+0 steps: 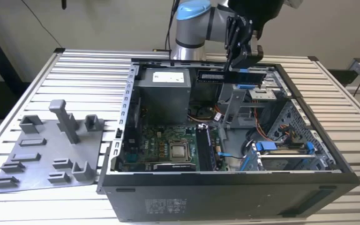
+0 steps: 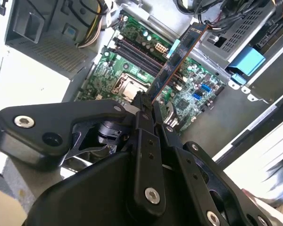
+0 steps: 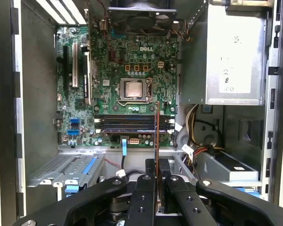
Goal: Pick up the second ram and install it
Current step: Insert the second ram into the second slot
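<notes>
Exterior view high over case (image 1: 230,192); both wrist views close above motherboard (image 3: 108,75).

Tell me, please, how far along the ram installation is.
Done: the ram is picked up, clear of the grey plate. In hand: the pincer is shut on it and holds it above the open case, over the motherboard. Left: it is not yet seated in the slots.
</notes>
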You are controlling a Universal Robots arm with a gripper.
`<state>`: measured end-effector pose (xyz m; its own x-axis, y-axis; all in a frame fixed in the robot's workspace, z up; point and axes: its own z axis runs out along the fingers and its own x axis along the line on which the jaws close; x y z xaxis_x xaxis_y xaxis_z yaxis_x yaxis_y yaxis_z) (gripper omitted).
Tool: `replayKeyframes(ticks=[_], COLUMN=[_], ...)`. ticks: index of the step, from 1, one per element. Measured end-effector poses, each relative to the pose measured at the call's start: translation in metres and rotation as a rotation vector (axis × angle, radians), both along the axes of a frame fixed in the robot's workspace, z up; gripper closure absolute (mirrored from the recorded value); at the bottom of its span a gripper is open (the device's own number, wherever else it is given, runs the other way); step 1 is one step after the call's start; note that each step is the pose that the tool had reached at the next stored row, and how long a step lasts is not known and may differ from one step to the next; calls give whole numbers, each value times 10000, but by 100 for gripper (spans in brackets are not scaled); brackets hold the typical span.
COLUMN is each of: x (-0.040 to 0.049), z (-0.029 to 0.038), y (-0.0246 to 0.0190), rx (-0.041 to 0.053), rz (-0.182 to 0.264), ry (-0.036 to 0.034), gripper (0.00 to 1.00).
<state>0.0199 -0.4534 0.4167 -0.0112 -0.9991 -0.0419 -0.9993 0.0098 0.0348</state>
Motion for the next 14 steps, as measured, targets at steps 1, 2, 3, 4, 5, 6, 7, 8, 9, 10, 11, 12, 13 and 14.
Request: replayKeyframes(ticks=[1,2,3,4,5,6,7,8,9,10,11,12,13,14], x=[0,0,0,0,0,0,0,0,0,0,0,0,0,0], z=[0,0,-1,-1,-1,-1,-2,-2,-3,-4,-5,-5,-6,-7], y=[0,0,0,1,1,0,0,0,0,0,0,0,0,0], rx=[0,1,0,0,0,-1,0,0,0,0,0,0,0,0], rz=[-20,-59,-134,-220,-321,-419,-520,-623,-728,-834,-941,-1058,-1171,-1287], ry=[0,0,0,0,0,0,0,0,-1,0,-1,0,0,-1], gripper=[86,86,86,86,86,86,86,86,86,86,86,86,86,86])
